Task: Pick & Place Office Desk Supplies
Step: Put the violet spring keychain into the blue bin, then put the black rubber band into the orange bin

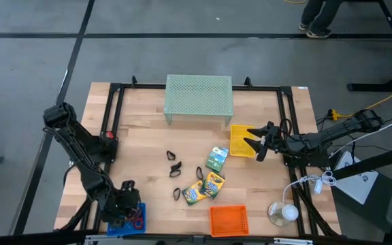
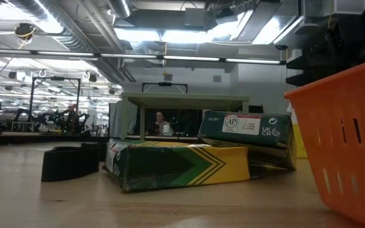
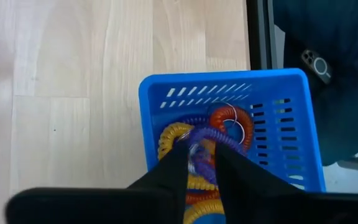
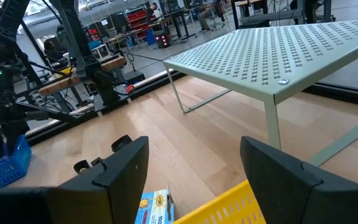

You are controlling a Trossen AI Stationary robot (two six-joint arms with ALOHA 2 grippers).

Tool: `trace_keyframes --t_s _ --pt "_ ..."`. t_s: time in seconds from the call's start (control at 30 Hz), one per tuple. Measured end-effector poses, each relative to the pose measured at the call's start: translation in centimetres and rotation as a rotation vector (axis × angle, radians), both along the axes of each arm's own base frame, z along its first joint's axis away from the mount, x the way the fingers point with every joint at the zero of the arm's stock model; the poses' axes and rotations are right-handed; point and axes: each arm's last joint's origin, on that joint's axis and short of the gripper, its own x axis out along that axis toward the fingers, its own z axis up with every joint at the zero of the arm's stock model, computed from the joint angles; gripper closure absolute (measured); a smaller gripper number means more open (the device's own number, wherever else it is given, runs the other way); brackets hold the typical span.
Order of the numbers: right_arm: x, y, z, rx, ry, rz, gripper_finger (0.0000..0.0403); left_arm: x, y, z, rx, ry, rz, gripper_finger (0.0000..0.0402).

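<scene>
My left gripper point(image 1: 124, 207) point(image 3: 199, 155) reaches down into the blue basket point(image 3: 151, 99) at the table's near left corner, opening over a purple coil ring point(image 3: 225, 135). Orange point(image 3: 229, 115) and yellow rings point(image 3: 169, 134) lie in the basket beneath it. My right gripper point(image 1: 258, 143) point(image 4: 194, 162) hangs open over the yellow basket point(image 1: 240, 139). Three green-and-yellow crayon boxes point(image 1: 216, 158) point(image 1: 213, 184) point(image 1: 194, 193) lie mid-table, two of them overlapping. Several black clips point(image 1: 176, 167) point(image 2: 68, 163) lie flat on the wood to their left. My left gripper is opening its two fingers over the purple ring's coil point(image 3: 194, 152), coming from above and pointing down into the basket. The ring lies on the orange and yellow rings inside the basket, not lifted clear.
A pale green mesh riser point(image 1: 199, 99) stands at the table's far middle. An orange basket point(image 1: 229, 219) point(image 2: 347, 139) sits at the near edge, a white lamp-like object point(image 1: 282, 212) to its right. A black frame point(image 1: 111, 109) borders the table. Bare wood lies between the clips and the blue basket.
</scene>
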Motion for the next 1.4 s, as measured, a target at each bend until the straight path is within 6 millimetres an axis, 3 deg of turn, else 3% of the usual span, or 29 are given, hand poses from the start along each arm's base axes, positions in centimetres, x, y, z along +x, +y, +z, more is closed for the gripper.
trace_keyframes --t_s 0.37,0.5,0.63,0.8,1.0,1.17,1.4 --pt "0.0 0.0 0.0 0.0 0.0 0.0 0.0147 0.5 0.3 0.2 0.136 -0.163 -0.015 0.0262" --pt "0.0 0.0 0.0 0.0 0.0 0.001 0.0147 2.2 1.0 0.6 0.23 -0.3 -0.013 0.0261" --pt "0.0 0.1 0.0 0.002 0.001 0.02 0.0147 4.8 2.0 1.5 0.233 -0.408 -0.122 0.0261" --pt "0.0 0.1 0.0 0.003 0.001 0.034 0.0147 8.3 4.7 2.5 0.26 -0.523 -0.234 0.0261" --pt "0.0 0.1 0.0 0.003 0.002 0.034 0.0147 11.5 9.6 2.9 0.357 -0.583 -0.214 0.0261" --pt "0.0 0.1 -0.1 -0.003 0.011 0.035 0.0147 12.8 13.3 2.8 0.431 -0.567 -0.118 0.0261" --pt "0.0 0.1 -0.3 0.003 0.033 0.033 0.0147 14.0 15.7 1.2 0.48 -0.494 -0.051 0.0261"
